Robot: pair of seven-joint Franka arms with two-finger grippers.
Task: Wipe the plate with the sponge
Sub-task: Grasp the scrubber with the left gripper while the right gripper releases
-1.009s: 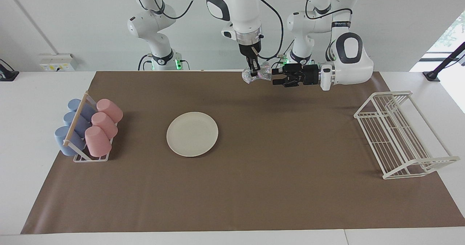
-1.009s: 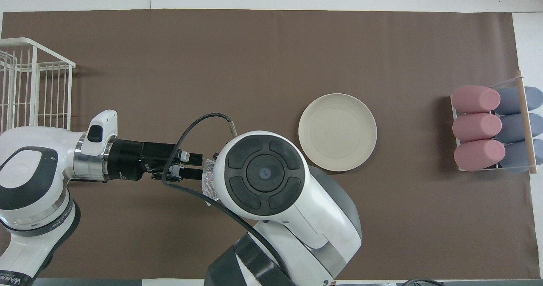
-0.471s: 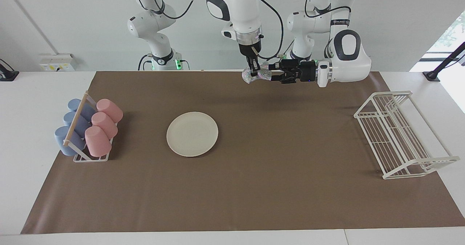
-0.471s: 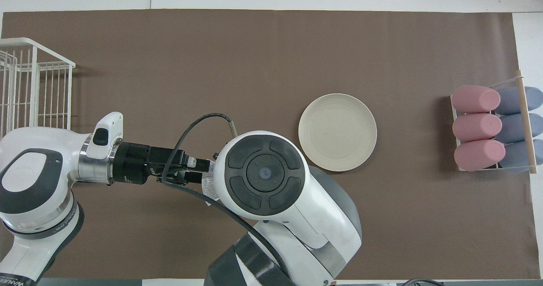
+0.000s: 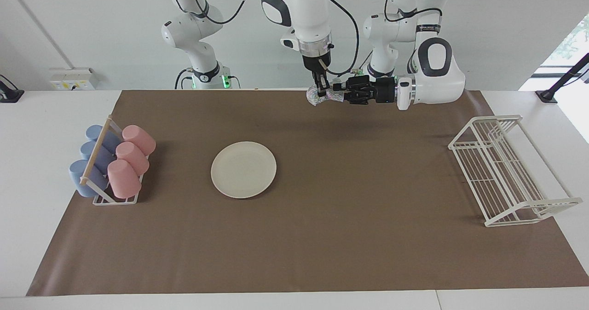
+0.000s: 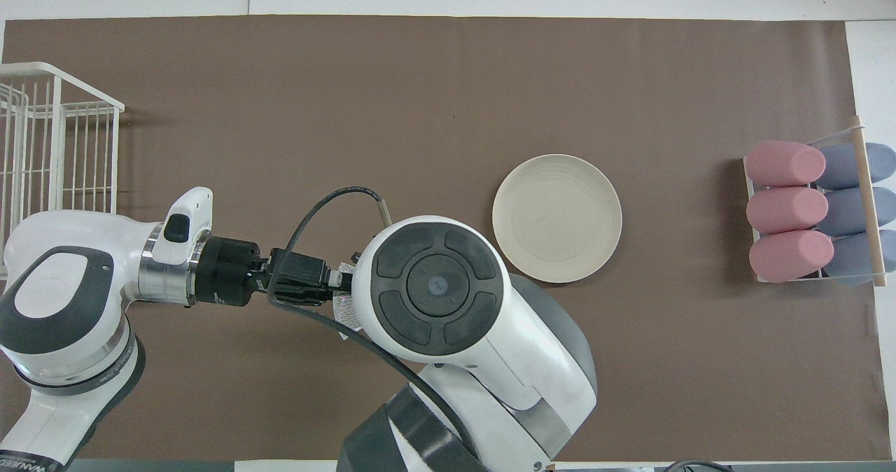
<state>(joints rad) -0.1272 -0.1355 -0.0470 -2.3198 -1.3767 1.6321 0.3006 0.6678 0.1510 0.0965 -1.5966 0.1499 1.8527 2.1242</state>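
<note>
Between both jaws, crumpled speckled sponge

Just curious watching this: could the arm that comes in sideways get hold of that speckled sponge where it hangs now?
Probably yes: the left gripper is already at the sponge, which the right gripper holds up; nothing stands between.

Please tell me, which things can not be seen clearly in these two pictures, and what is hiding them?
- Small silvery-white speckled sponge: overhead view, the right arm's round white housing covers nearly all of it.
- Right tool: overhead view, hidden under that same housing.
- Left tool: whether it grips the sponge cannot be told in either view.
- White wire rack: overhead view, cut off by the picture's edge.
</note>
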